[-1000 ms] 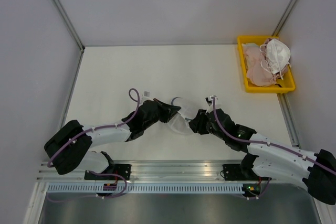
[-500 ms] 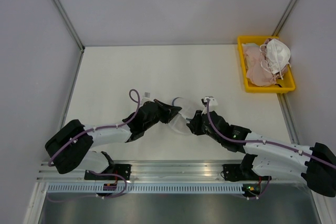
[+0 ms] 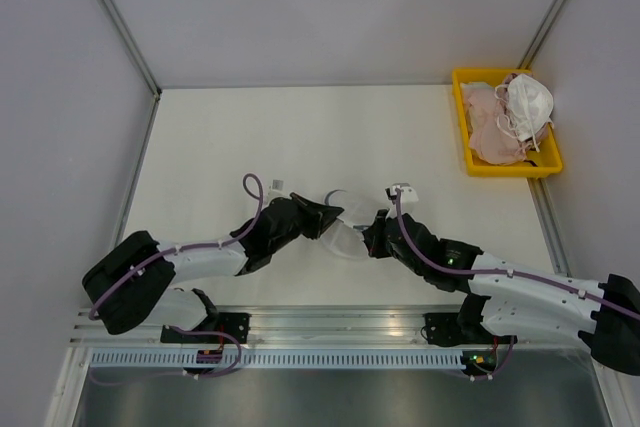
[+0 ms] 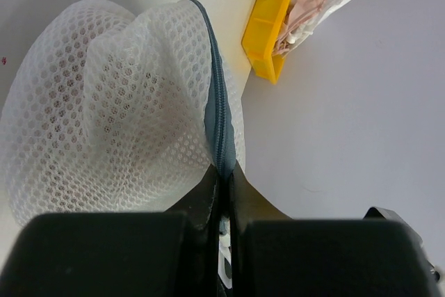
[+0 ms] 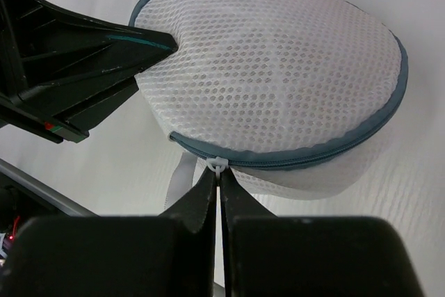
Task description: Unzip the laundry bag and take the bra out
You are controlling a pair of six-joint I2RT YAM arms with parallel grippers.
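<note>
Top cam: laundry bag (image 3: 345, 229) lies on white table (image 3: 250, 137), well apart from yellow bin (image 3: 464, 125), on the near-left diagonal from it, w/ both arms meeting over it. Bag is a round dome of white see-through mesh; the dark blue-grey zip (image 5: 316, 156) runs round its rim. Contents can't be told through the mesh. L gripper (image 3: 326, 219) comes in on the bag's side away from the bin. In L wrist cam the same gripper (image 4: 224, 172) has both fingers clenched hard together on the bag's (image 4: 118, 109) zip seam (image 4: 217, 102), and mesh bunches up in a fold from the pinch. R gripper (image 3: 372, 237) sits at the bag's bin-ward, near side. In R wrist cam this gripper (image 5: 218, 173) has its fingers pressed tight w/ no gap, nipping the small white zip pull (image 5: 219, 165) at the very tips; only the pull's top shows. Zip looks closed along the whole stretch seen there, and the bag (image 5: 278, 74) is domed and full-looking. L gripper's black fingers (image 5: 104, 46) also show in R cam, biting the rim on the far-left side. The bin (image 4: 271, 26) holds pale peach-pink garments (image 3: 487, 122) w/ a white cupped item (image 3: 528, 102) w/ thin straps on top, at the end furthest from the bag.
</note>
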